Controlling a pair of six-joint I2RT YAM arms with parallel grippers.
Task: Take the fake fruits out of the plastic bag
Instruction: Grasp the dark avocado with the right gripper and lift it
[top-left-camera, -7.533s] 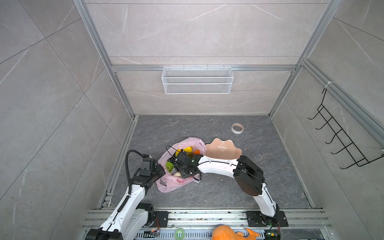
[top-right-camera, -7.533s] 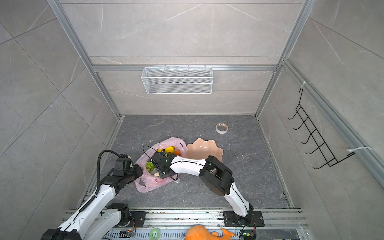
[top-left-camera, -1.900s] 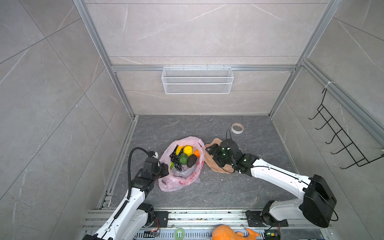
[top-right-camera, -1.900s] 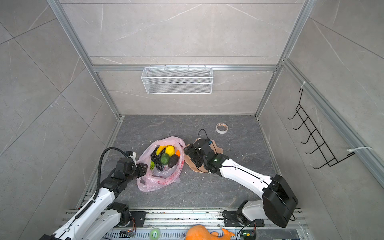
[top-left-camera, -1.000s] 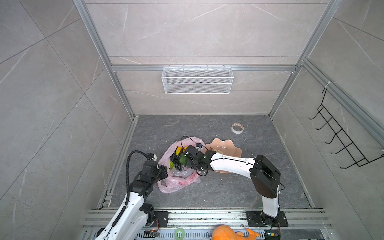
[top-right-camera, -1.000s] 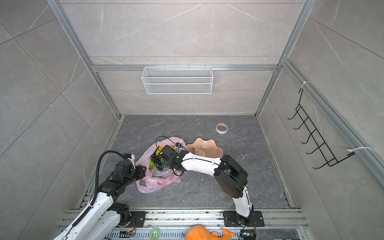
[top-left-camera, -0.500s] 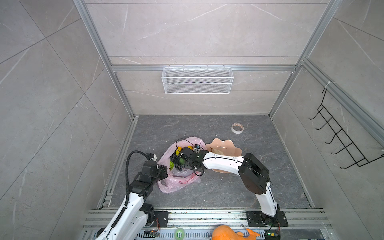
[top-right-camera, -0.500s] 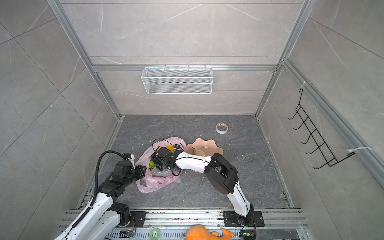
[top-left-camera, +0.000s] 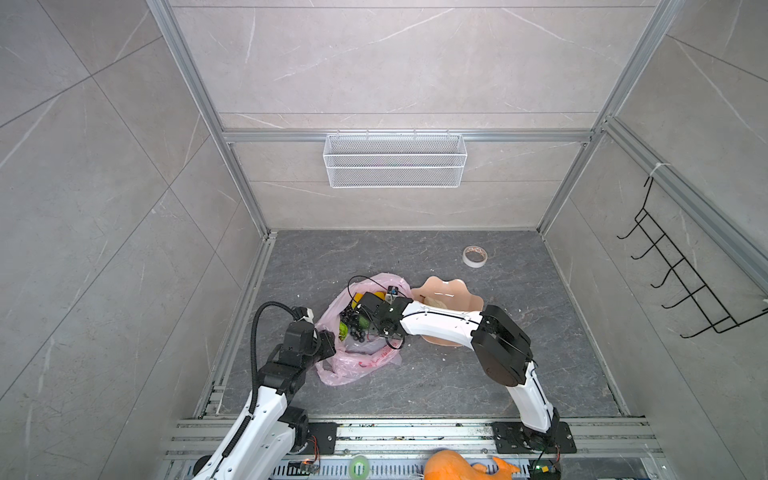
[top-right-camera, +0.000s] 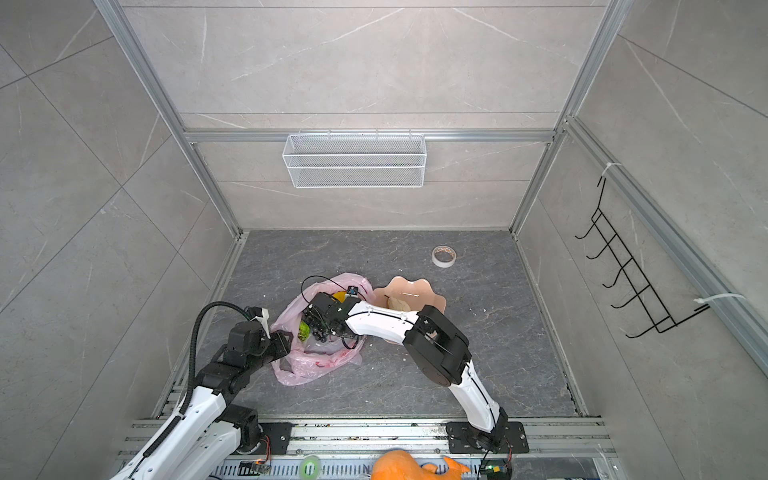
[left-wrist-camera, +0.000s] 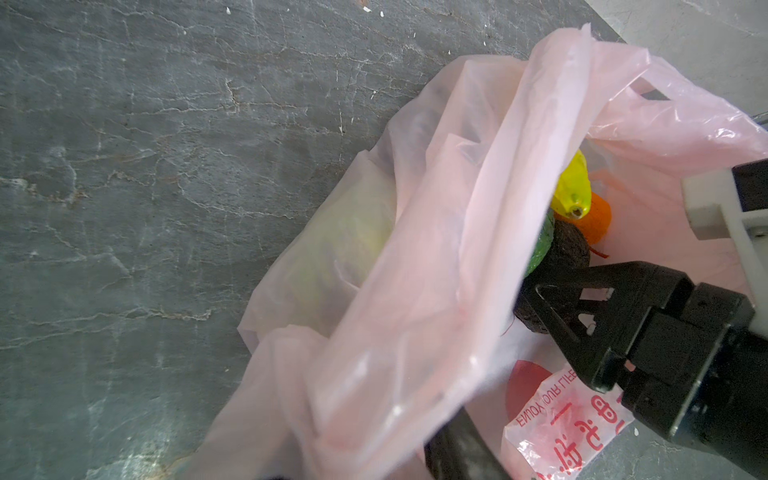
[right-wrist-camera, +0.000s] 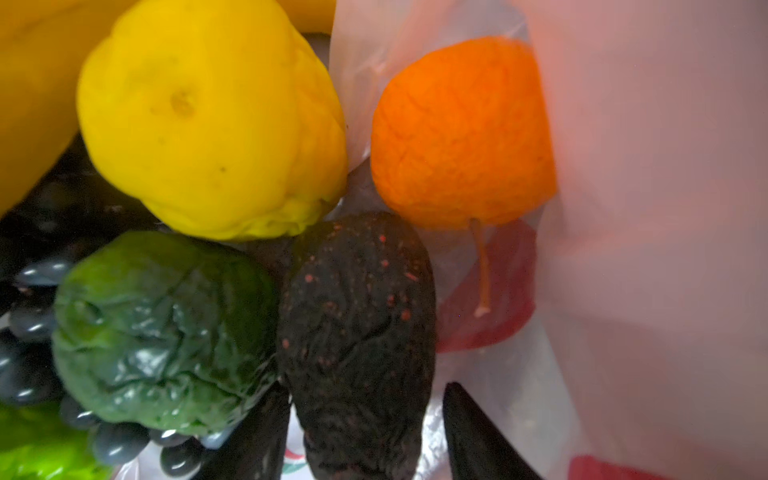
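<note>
The pink plastic bag (top-left-camera: 357, 365) (top-right-camera: 316, 365) lies open on the grey floor with fake fruits inside. In the right wrist view these are a lemon (right-wrist-camera: 208, 124), an orange (right-wrist-camera: 461, 133), a green avocado (right-wrist-camera: 162, 328), a dark avocado (right-wrist-camera: 357, 332) and black grapes (right-wrist-camera: 29, 332). My right gripper (right-wrist-camera: 365, 390) (top-left-camera: 359, 322) is inside the bag, open. Its fingers straddle the dark avocado, with a gap on one side. My left gripper (top-left-camera: 326, 347) (top-right-camera: 286, 343) is shut on the bag's left rim; plastic (left-wrist-camera: 415, 249) covers its jaws. A cream-white piece (top-left-camera: 434, 301) lies in the plate.
A peach scalloped plate (top-left-camera: 457, 289) sits just right of the bag, partly under my right arm. A tape roll (top-left-camera: 475, 255) lies at the back right. A wire basket (top-left-camera: 395, 160) hangs on the back wall and a black hook rack (top-left-camera: 685, 286) on the right wall.
My right gripper came from the plate into the bag, went further in among the fruits, and its jaws have narrowed around the dark avocado. The left gripper keeps hold of the rim.
</note>
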